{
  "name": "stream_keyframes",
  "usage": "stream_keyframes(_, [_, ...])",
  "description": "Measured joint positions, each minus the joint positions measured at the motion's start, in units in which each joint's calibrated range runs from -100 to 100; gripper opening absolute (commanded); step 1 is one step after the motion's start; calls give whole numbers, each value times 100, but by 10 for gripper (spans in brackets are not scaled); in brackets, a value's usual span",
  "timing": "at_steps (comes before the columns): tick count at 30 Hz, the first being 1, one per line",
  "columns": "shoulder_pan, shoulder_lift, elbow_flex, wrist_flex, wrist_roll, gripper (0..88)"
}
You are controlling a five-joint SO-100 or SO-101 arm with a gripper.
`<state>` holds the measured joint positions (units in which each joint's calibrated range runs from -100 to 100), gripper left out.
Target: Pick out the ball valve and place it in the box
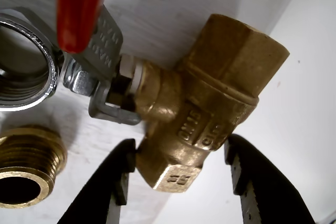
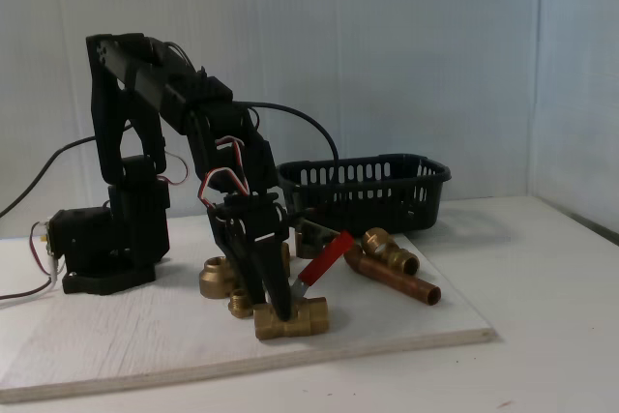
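- In the wrist view I am seeing my gripper (image 1: 178, 174) standing part open, one black finger (image 1: 113, 182) on each side of the near end of the ball valve (image 1: 210, 103); the left finger is just about touching the brass, the right one is showing a thin gap, so nothing is being held
- In the fixed view the ball valve (image 2: 295, 316) is lying near the front edge of the pale board (image 2: 145, 345), its red lever (image 2: 327, 256) slanting up to the right
- The box (image 2: 368, 191) is sitting well behind and to the right, near the board's far edge
- A chrome ring (image 1: 26, 61) and a threaded brass coupling (image 1: 29, 166) are crowding the valve's left side in the wrist view
- A copper pipe (image 2: 397, 280) is lying to the right of the valve in the fixed view, leaving bare board between them
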<state>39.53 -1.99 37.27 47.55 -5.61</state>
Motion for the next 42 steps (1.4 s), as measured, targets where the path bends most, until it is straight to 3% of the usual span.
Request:
stream_keyframes(28, [7,8,399,-310,46,228])
stream_keyframes(35, [7,8,399,-335,46,167])
stream_keyframes(42, [15,8,399,-344,46,160])
